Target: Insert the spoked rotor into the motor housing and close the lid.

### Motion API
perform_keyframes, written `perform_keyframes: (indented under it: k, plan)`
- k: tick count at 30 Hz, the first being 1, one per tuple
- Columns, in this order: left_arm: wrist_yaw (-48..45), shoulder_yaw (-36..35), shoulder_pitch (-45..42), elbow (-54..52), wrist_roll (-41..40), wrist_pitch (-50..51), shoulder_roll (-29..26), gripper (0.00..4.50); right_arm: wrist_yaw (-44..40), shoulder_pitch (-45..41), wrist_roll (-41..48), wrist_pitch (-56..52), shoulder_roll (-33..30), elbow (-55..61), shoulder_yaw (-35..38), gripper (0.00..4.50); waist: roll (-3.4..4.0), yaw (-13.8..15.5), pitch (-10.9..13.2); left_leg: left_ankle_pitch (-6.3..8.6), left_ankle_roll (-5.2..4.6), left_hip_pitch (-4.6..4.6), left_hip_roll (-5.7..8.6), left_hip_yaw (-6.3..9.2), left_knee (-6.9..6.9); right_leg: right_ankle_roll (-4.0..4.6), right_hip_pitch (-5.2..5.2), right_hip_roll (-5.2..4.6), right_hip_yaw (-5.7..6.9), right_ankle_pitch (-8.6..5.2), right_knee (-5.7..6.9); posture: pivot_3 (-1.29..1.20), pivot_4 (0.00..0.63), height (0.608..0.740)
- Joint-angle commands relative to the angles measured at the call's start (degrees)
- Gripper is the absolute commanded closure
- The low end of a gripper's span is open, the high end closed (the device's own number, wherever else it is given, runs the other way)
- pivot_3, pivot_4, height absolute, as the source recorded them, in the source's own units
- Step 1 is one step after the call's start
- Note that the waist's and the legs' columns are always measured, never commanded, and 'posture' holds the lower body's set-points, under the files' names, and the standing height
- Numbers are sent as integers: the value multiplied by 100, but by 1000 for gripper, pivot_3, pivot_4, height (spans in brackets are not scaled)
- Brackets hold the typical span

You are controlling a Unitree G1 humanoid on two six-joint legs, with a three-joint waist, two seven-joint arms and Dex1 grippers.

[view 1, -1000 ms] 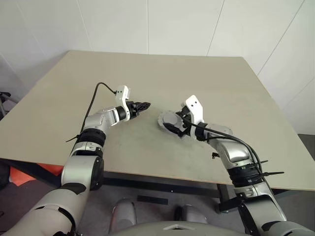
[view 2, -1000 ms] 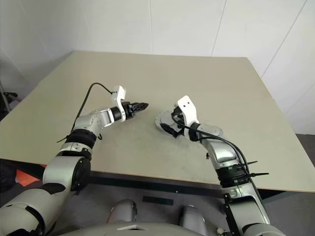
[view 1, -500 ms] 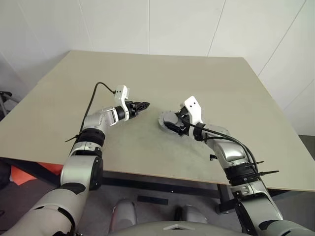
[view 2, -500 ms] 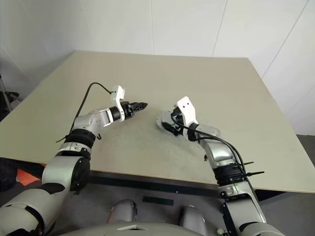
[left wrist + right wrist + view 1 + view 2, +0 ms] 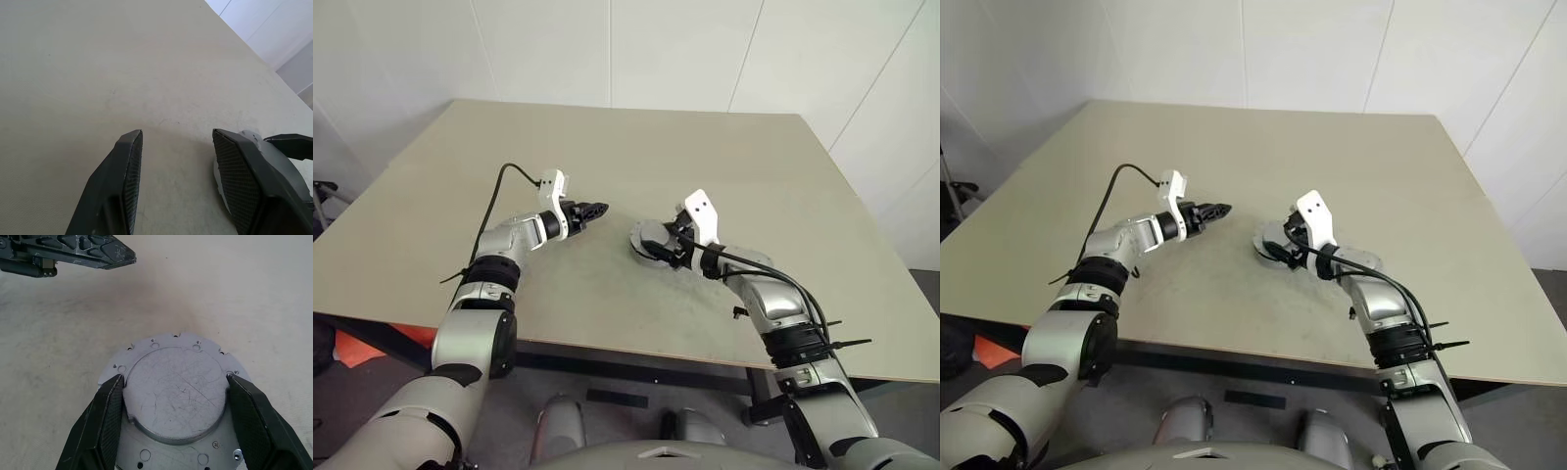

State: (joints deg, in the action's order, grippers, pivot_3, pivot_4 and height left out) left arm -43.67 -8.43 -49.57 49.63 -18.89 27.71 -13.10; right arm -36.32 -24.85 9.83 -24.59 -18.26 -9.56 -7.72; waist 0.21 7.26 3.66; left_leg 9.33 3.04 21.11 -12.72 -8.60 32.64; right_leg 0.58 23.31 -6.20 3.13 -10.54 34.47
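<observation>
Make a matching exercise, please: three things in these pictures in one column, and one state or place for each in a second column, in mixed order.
Things:
1. left gripper
2. right gripper
3. table

States or places:
a. beige surface under everything
b. fingers on both sides of the raised grey disc of the round metal part
c. fingers apart, nothing between them

Pairs: 1-c, 2-b, 3-a

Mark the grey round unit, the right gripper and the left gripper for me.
grey round unit (image 5: 173,394): right wrist view, raised flat face.
right gripper (image 5: 173,423): right wrist view, between its fingers.
left gripper (image 5: 178,183): left wrist view, between its fingers.
</observation>
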Motion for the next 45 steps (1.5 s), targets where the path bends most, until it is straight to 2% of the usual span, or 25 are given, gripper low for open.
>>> perform_keyframes:
  k: [1, 17, 38, 43, 45]
  plan:
    - [-22, -54, -225, -36, 0, -119, -63, 2077, -127, -17, -149, 69, -210, -4, -57, 1318, 0, 1, 0, 0, 0, 0, 0, 0, 0, -7, 0, 0, 0, -4, 0, 0, 0, 740]
    - [-31, -49, -192, -40, 5, -141, -82, 2077, 212, -15, -548, 225, -167, -352, -314, 1318, 0, -5, 0, 0, 1, -13, 0, 0, 2, -23, -9, 0, -1, -14, 0, 0, 0, 740]
    - [-16, -46, -146, -121, -19, -90, -60, 2077, 66, -210, -515, -57, -103, -532, -454, 1318, 0, -40, 0, -1, 2, -21, -1, 0, -2, -25, -9, 1, -1, -15, -2, 0, 0, 740]
    - [-7, -31, -164, -126, -75, 77, 82, 2077, 1, -174, -542, -89, -187, -568, -478, 1318, 0, -37, 0, -1, 2, -20, -1, -1, -3, -25, -11, 1, -1, -15, -13, 0, 0, 740]
    - [-10, -27, -166, -110, -182, 317, 348, 2077, -4, -150, -541, -96, -201, -554, -478, 1318, -1, -30, -1, -1, 2, -19, 0, -1, -4, -25, -17, 1, -1, -15, -23, 0, 0, 740]
